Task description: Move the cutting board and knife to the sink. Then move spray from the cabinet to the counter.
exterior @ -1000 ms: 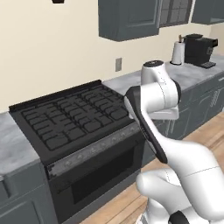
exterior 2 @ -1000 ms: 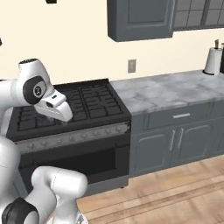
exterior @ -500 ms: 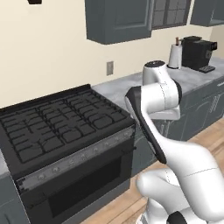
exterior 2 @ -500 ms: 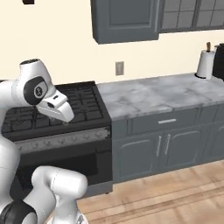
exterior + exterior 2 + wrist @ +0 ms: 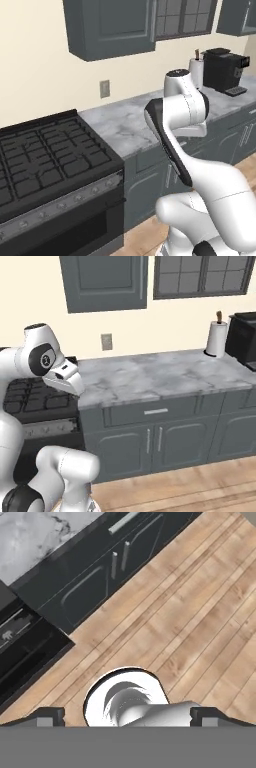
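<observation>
- Looking down the hand view, I see my two-finger gripper [image 5: 128,716] with its small dark finger tips [image 5: 49,716] set far apart at the bottom edge, jaws spread wide and nothing between them.
- Below the gripper lies a light-brown wooden plank floor [image 5: 200,612]; dark grey base cabinets with bar handles [image 5: 100,577] run toward 11 o'clock of that view.
- The grey-white marble-veined countertop slab [image 5: 150,378] runs across the middle of the right base view; in the left base view it lies at 9 o'clock from the arm's elbow.
- The dark slate-grey wall-hung cabinet with a framed panel [image 5: 102,281] hangs at 12 o'clock above the slab, its door shut, so I cannot tell what is inside.
- A black gas stove with grates [image 5: 45,160] adjoins the slab at 9 o'clock of the left base view.
- A white paper-towel roll on an upright holder [image 5: 216,338] stands on the slab at 2 o'clock, just beside a black coffee machine [image 5: 224,70].
- A grey wall outlet [image 5: 106,341] sits on the cream wall between cabinet and slab.
- A dark-framed window [image 5: 202,276] is at 1 o'clock, beside the cabinet.
</observation>
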